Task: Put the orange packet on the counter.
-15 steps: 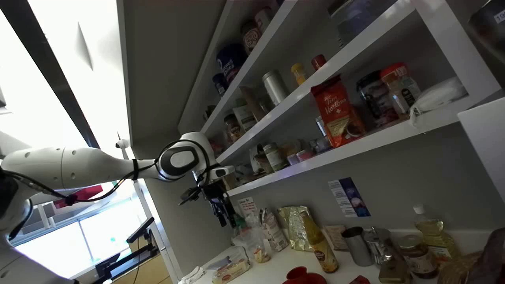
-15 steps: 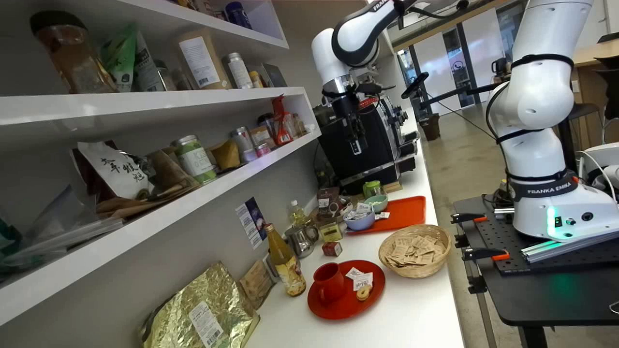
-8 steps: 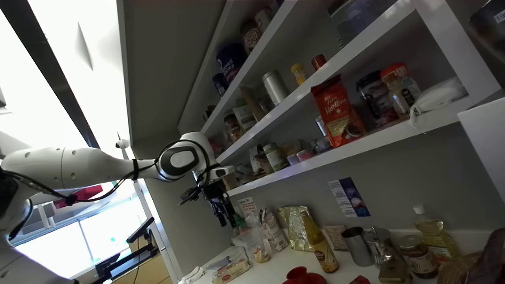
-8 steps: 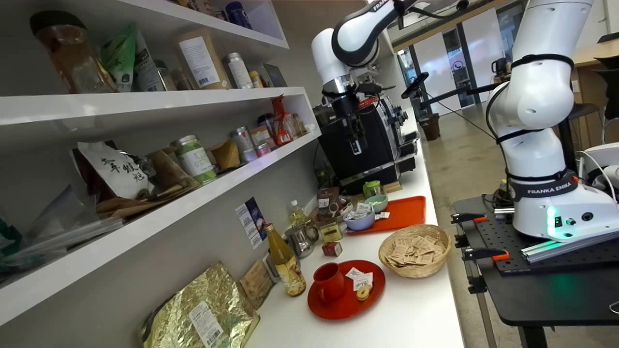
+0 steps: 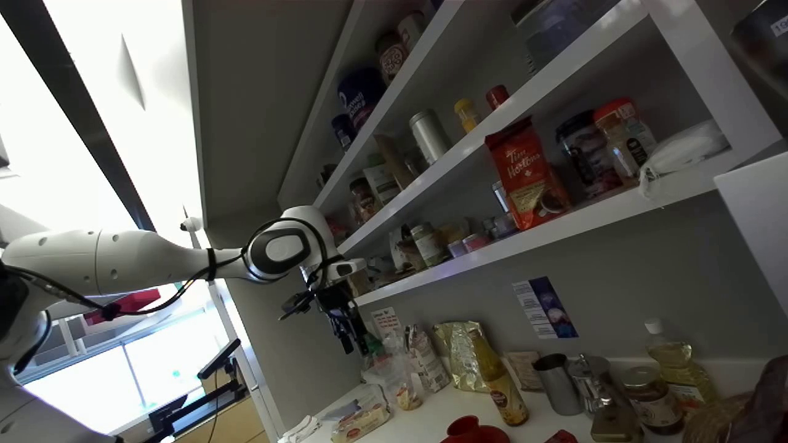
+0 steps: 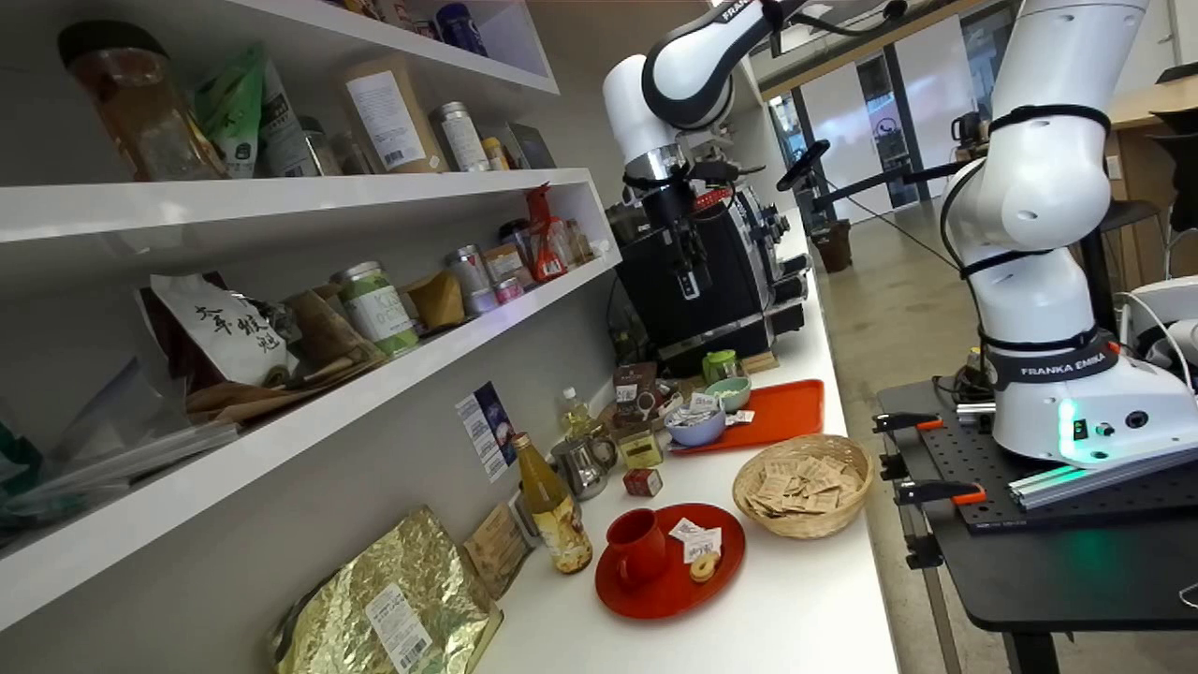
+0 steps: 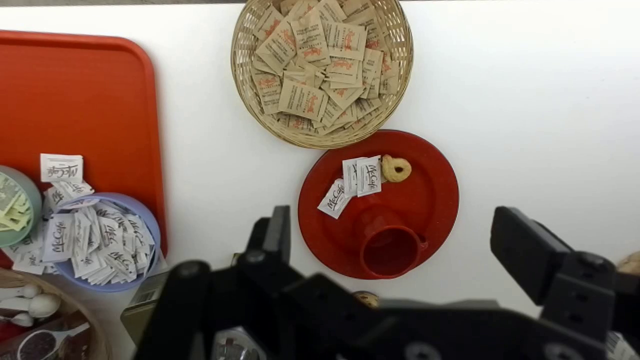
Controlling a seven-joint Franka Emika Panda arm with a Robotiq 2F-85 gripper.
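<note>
The orange packet (image 5: 525, 175) stands upright on the lower wall shelf, near the shelf's front edge, beside jars; it also shows edge-on in an exterior view (image 6: 545, 239). It is out of view in the wrist view. The counter (image 6: 796, 599) is the white worktop below the shelves, and it fills much of the wrist view (image 7: 530, 100). My gripper (image 7: 392, 227) is open and empty, pointing down above the counter with its fingers wide apart. In both exterior views the gripper (image 5: 354, 338) (image 6: 691, 276) hangs in the air in front of the shelves, apart from the packet.
The white lower shelf (image 6: 393, 393) juts out over the counter. Below my gripper are a red plate (image 7: 435, 200) with a red mug (image 7: 390, 252), a wicker basket (image 7: 240, 65), and a red tray (image 7: 100, 100). A yellow bottle (image 6: 552, 505) stands near the wall.
</note>
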